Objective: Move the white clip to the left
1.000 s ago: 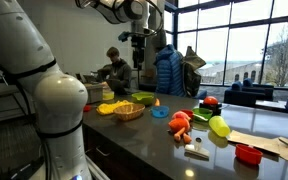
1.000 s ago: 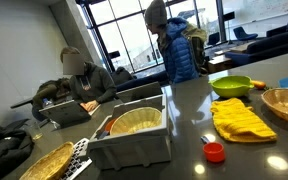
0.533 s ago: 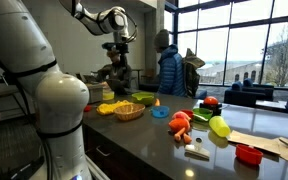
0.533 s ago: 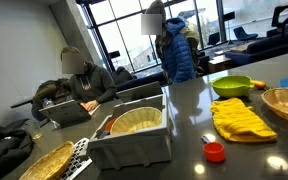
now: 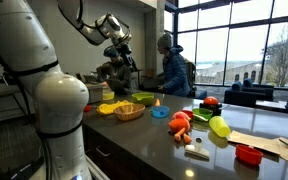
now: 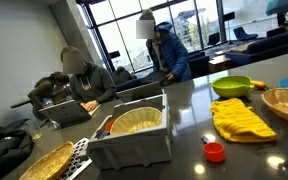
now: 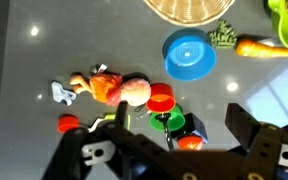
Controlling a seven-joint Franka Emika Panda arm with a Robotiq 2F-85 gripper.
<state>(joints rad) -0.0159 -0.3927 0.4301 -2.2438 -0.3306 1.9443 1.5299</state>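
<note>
The white clip (image 5: 195, 152) lies on the dark counter near its front edge, just in front of the orange toy (image 5: 181, 123). In the wrist view the clip (image 7: 60, 93) is a small white piece left of the orange toy (image 7: 114, 88). My gripper (image 5: 121, 55) hangs high above the counter, far from the clip, over the baskets. In the wrist view its jaws (image 7: 179, 125) are spread wide with nothing between them. The gripper shows at the top right corner of the exterior view with the grey bin.
A blue bowl (image 7: 188, 55), a wicker basket (image 5: 129, 111), a green bowl (image 5: 144, 98), a yellow cloth (image 6: 242, 120), a yellow-green cup (image 5: 219, 126) and a red cup (image 5: 248, 154) stand on the counter. A grey bin (image 6: 134, 135) holds a basket. People are behind the counter.
The arm has turned the gripper in the exterior view, and the gripper has stayed at about the same height. The clip and the other things have not moved.
</note>
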